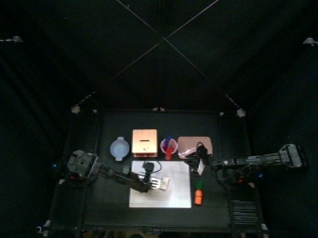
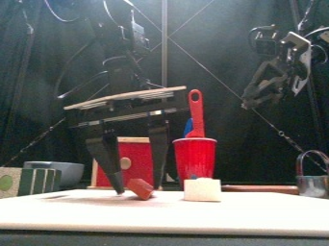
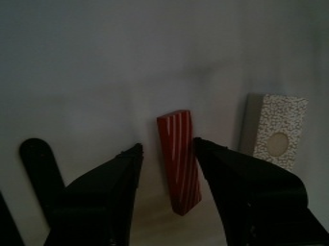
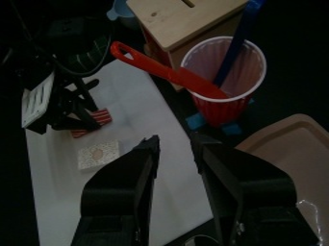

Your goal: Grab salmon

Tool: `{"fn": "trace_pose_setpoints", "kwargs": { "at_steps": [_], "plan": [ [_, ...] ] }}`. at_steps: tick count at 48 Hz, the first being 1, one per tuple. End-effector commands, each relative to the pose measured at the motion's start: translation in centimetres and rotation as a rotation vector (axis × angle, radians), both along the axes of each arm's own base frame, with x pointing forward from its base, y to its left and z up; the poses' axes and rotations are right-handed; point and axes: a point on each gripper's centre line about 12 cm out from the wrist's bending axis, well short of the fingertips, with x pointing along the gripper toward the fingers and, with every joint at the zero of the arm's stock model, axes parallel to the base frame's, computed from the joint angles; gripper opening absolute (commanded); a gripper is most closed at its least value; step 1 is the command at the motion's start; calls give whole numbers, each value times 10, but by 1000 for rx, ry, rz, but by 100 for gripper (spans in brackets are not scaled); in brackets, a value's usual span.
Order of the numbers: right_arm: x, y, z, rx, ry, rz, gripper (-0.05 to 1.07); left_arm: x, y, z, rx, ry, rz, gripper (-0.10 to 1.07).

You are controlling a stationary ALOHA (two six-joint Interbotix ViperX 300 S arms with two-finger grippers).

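Observation:
The salmon (image 3: 178, 171) is a red, white-striped strip lying flat on the white board (image 1: 168, 203). In the front view the salmon (image 2: 140, 191) lies low on the board, between the left gripper's two fingertips. My left gripper (image 3: 166, 147) stands open astride it, one jaw on each side and a gap on only one. The right wrist view shows the salmon (image 4: 98, 119) beside that same gripper. My right gripper (image 4: 179, 144) is open with nothing between its jaws, raised at the right (image 2: 264, 91) and apart from the salmon.
A white speckled block (image 3: 274, 135) lies on the board close to the salmon. Behind stands a red cup (image 2: 195, 159) holding a red spatula (image 4: 154, 65). A wooden block (image 4: 193, 19), a beige board (image 1: 195, 144) and a pale bowl (image 1: 119, 146) line the back.

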Motion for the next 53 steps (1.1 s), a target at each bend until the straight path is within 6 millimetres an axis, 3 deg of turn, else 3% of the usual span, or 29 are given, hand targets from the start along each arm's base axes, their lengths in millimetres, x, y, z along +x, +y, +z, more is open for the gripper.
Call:
{"fn": "trace_pose_setpoints", "kwargs": {
  "at_steps": [1, 36, 53],
  "plan": [
    [2, 0, 5, -2, -15, 3, 72, 6, -3, 10, -8, -30, -2, 84],
    [1, 1, 4, 2, -13, 2, 72, 4, -11, -5, -39, 29, 32, 83],
    [0, 1, 4, 17, -14, -2, 72, -1, -13, 2, -25, 50, 38, 82]
  ]
}}
